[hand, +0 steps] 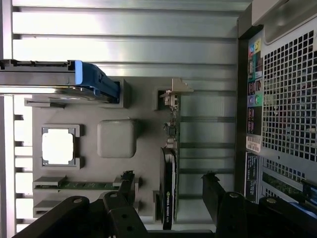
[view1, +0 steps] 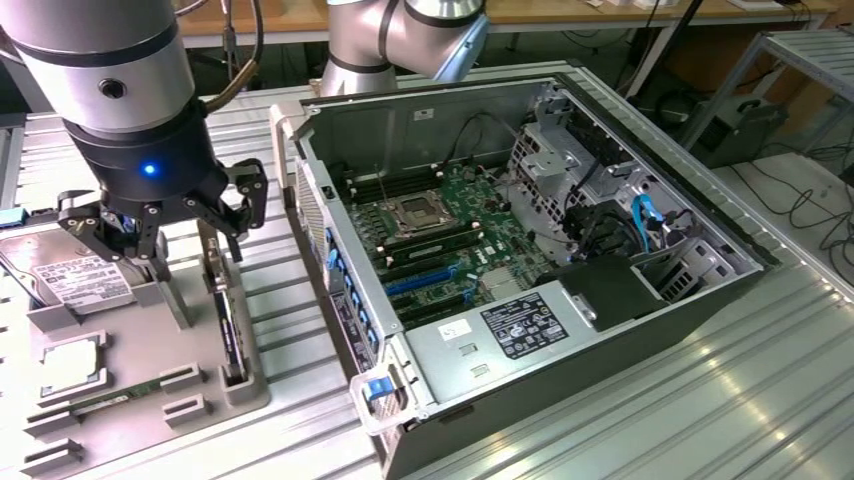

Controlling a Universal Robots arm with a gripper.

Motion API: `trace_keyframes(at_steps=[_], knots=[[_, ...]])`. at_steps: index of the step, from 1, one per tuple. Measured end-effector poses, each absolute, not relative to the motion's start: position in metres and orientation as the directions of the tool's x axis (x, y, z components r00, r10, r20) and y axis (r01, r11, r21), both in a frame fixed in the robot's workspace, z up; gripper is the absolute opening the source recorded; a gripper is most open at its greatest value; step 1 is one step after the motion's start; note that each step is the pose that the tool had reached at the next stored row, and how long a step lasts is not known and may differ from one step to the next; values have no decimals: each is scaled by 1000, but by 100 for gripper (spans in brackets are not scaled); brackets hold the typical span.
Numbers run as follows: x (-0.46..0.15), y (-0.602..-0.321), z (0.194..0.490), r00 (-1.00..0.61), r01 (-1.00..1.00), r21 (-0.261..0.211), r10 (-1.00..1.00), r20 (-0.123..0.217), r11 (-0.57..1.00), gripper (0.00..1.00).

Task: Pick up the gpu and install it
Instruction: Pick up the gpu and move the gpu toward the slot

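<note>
Gripper (view1: 196,262) up close, jaws spread wide and empty, hovering over the gpu (view1: 230,330). That card stands on edge in the grey tray (view1: 147,345), on the exterior view's left of the open computer case (view1: 601,390).

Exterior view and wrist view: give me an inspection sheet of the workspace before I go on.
Surface: ribbed metal table; grey fixture tray beside the open computer case.
Job's things: gpu standing on edge in its tray slot, not lifted.
Clutter: hard drive, square chip, memory stick, all in the tray.
Grippers: gripper open above the tray; fingers either side of the gpu, apart from it.
Cables: black and blue cables inside the case; loose cables on the floor.
Surroundings: arm segment behind the case.
</note>
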State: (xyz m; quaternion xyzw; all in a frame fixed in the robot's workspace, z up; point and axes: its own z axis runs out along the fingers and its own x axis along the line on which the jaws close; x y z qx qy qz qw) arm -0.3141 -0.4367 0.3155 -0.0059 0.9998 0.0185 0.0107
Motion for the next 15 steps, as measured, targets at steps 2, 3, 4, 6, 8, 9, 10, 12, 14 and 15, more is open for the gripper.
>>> trace_keyframes(at_steps=[2,3,4,6,8,9,10,12,14,15], knots=[[-314,-437,314,-1000,-12,37,-12,-21,999,66],[-314,-437,313,-1000,-12,37,-12,-21,999,66],[-314,-437,313,-1000,-13,37,-12,-21,999,66],[-314,-437,311,-1000,-13,37,-12,-21,999,66],[-314,-437,310,-1000,-13,37,-12,-20,999,66],[-314,-437,309,-1000,-13,37,-12,-20,999,66],[-314,-437,309,-1000,-13,37,-13,-20,999,66],[-314,-437,307,-1000,-14,37,-13,-20,999,66],[-314,-437,305,-1000,-14,37,-13,-19,999,66],[-314,-437,304,-1000,-14,37,-13,-19,999,66]])
